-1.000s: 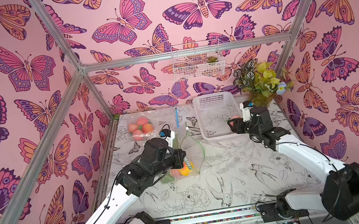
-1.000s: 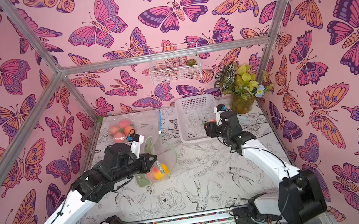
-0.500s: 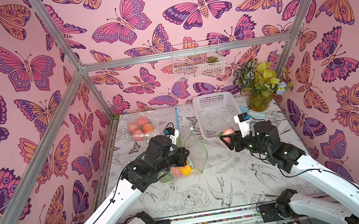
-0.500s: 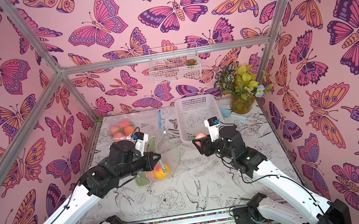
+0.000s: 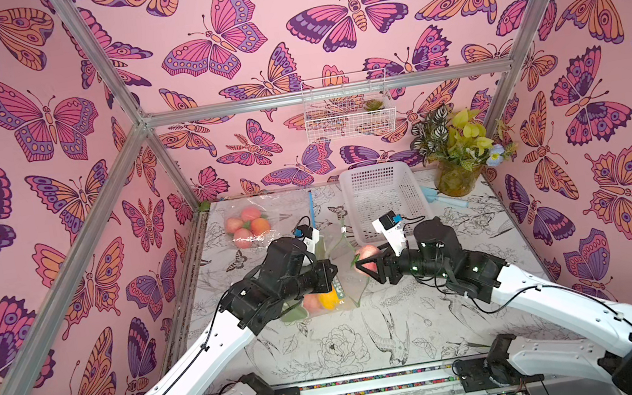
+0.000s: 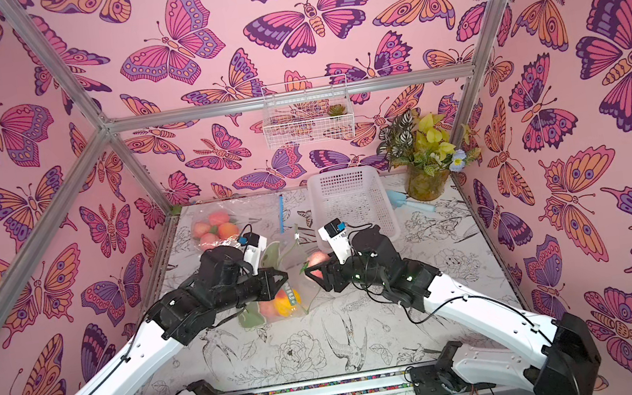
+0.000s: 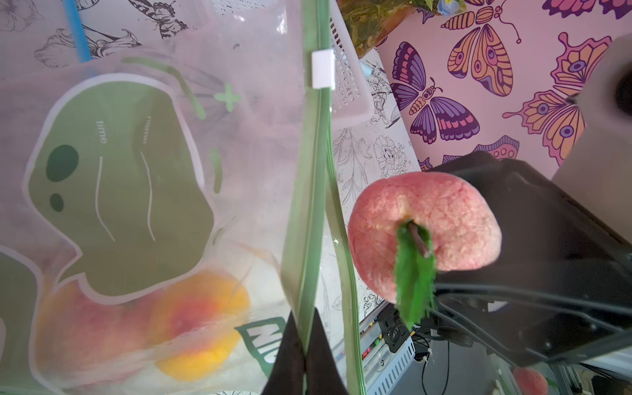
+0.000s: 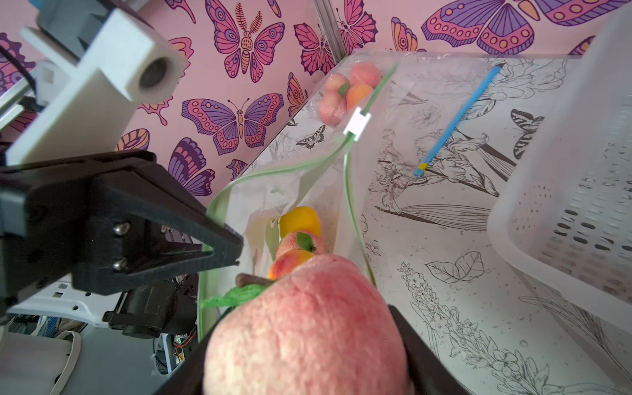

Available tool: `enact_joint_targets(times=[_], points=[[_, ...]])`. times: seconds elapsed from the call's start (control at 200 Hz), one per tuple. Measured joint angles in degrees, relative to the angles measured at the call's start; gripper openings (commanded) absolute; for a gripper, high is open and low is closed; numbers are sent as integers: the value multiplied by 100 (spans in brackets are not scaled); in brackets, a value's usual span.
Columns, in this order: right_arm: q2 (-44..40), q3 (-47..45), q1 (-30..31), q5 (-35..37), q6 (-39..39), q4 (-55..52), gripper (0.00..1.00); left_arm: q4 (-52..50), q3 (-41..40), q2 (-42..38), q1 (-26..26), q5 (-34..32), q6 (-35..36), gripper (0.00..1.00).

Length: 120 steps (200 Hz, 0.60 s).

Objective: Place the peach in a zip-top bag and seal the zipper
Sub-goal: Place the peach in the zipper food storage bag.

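Note:
The pink peach [image 5: 366, 251] [image 6: 316, 258] [image 7: 424, 222] with a green leaf sits between the fingers of my right gripper [image 5: 363, 265] [image 6: 313, 274] [image 8: 302, 345], which is shut on it. It hangs just to the right of the bag's mouth. The zip-top bag [image 5: 341, 287] [image 7: 136, 164] [image 8: 307, 191] is clear with a green zipper and a white slider [image 7: 323, 68] [image 8: 356, 123]. My left gripper [image 5: 331, 274] [image 6: 284, 277] [image 7: 304, 330] is shut on one green zipper lip and holds it up. The mouth gapes. Orange and pink fruit [image 7: 201, 325] [image 8: 298, 225] lie inside.
A white plastic basket [image 5: 381, 197] stands behind the right arm. At the back left lies another clear bag of peaches [image 5: 247, 229] with a blue zipper strip [image 5: 312, 207]. A vase of plants [image 5: 459, 182] fills the back right corner. A wire basket [image 5: 347, 106] hangs on the wall.
My right arm has carried the peach from beside the white basket leftward and toward the front, up to the bag's mouth. The left gripper has kept its hold on the zipper lip.

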Motion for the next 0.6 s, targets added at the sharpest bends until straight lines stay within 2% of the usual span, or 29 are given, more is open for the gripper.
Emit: enact_joint_targets(times=[0.376,0.601], points=[[459,260,127,-90,-131,-39,55,101,0,33,0,291,7,0],[866,448,168,98,-153,-155,55,282,0,33,0,518,22,0]])
